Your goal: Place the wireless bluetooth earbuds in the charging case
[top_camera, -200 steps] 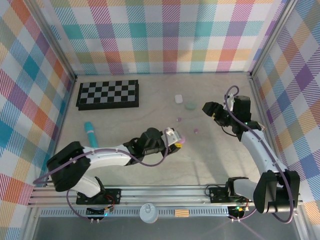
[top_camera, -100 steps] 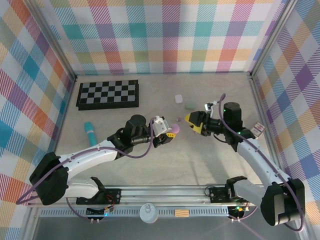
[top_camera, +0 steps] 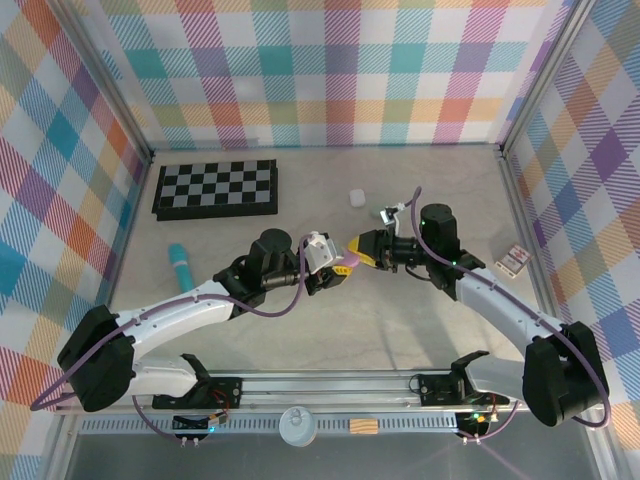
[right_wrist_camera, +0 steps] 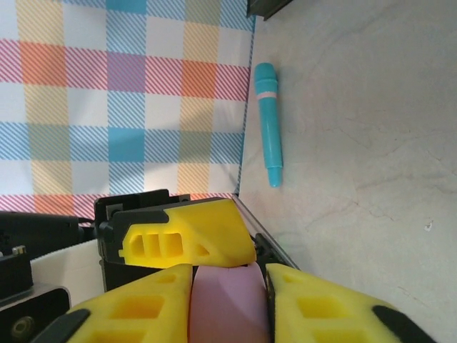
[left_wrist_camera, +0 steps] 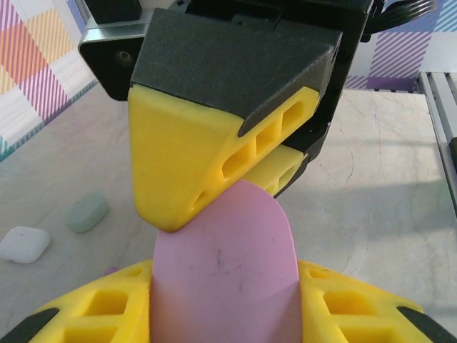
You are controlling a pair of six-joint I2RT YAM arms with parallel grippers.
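Observation:
A pink pebble-shaped charging case (top_camera: 349, 262) is held above the table's middle by my left gripper. My left gripper (top_camera: 338, 270) is shut on its near end, and the left wrist view shows yellow fingers (left_wrist_camera: 343, 304) on each side of the case (left_wrist_camera: 225, 257). My right gripper (top_camera: 360, 250) comes from the right and is closing on the case's other end (right_wrist_camera: 228, 304), its pads (right_wrist_camera: 146, 311) on both sides. A tiny purple bit (left_wrist_camera: 111, 270), perhaps an earbud, lies on the table beside the left finger.
A white case (top_camera: 356, 197) lies at the back. A pale green case (left_wrist_camera: 87, 212) lies near it. A checkerboard (top_camera: 215, 187) lies back left, a teal cylinder (top_camera: 181, 267) left of the left arm, a small card (top_camera: 513, 262) at the right wall.
The right gripper moved left to the pink case and began to close on it. The left gripper lifted the case up and left a second ago, then held still.

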